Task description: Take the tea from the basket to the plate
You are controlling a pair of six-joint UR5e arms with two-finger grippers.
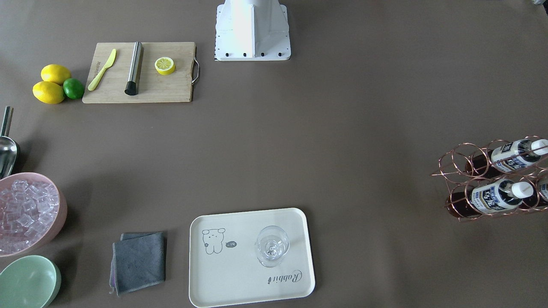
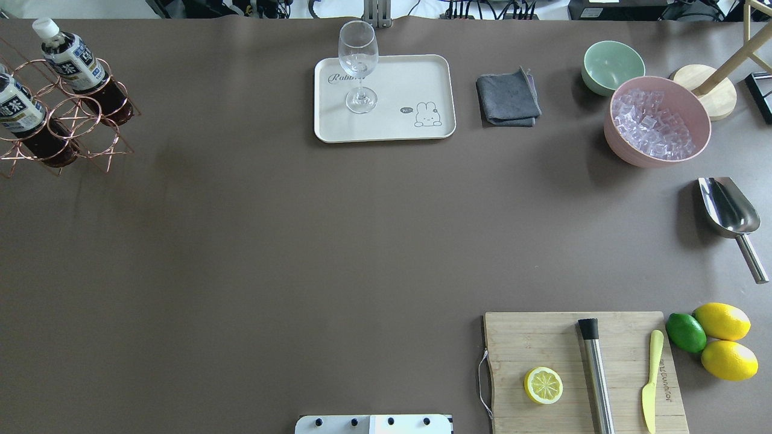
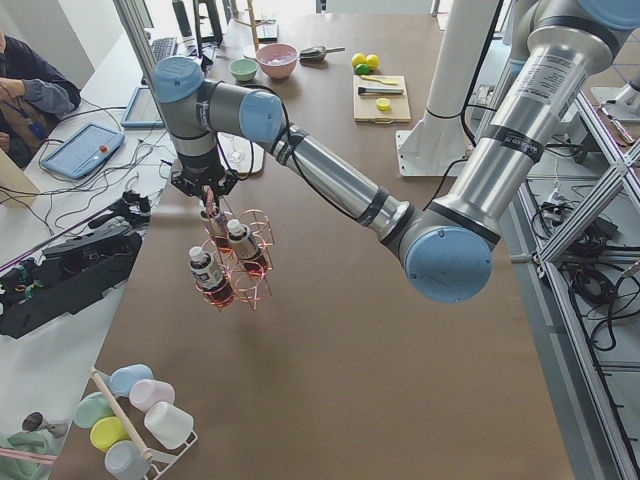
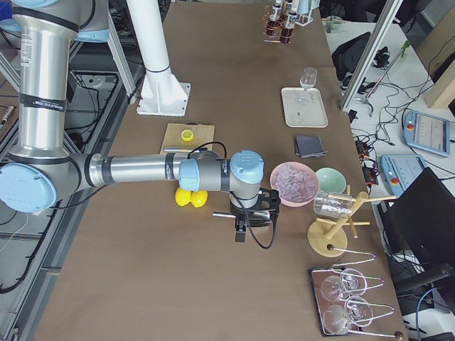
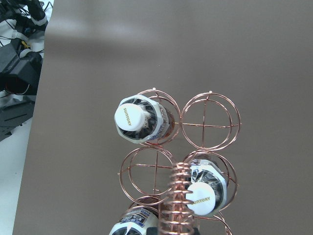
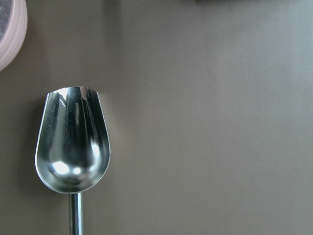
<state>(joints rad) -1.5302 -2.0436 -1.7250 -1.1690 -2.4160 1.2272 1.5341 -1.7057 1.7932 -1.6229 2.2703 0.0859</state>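
Copper-wire basket (image 5: 210,122) at the tabletop's left end holds all three tea bottles (image 5: 139,120) in its rings; all are lifted with it. The cream plate (image 1: 239,273) carries only a wine glass (image 1: 272,246). The left claw (image 3: 207,197) grips the basket's coil handle and the right claw (image 4: 242,229) hangs over a steel scoop (image 6: 73,142); the left is clenched, but whether the right is released or clenched cannot be told. Judgement: grasp is done, carry is under way and placement remains.

Light: bright, even and diffuse from above; pale patches lie on the brown surface (image 1: 342,128).
Shadows: soft and short beside the pink bowl (image 2: 657,129) and the scoop (image 6: 72,147).
Glare: hot spots inside the scoop; the white robot base (image 1: 252,30) is washed out.
Focus: mostly sharp; the basket (image 5: 177,196) coil nearest the lens is slightly soft.
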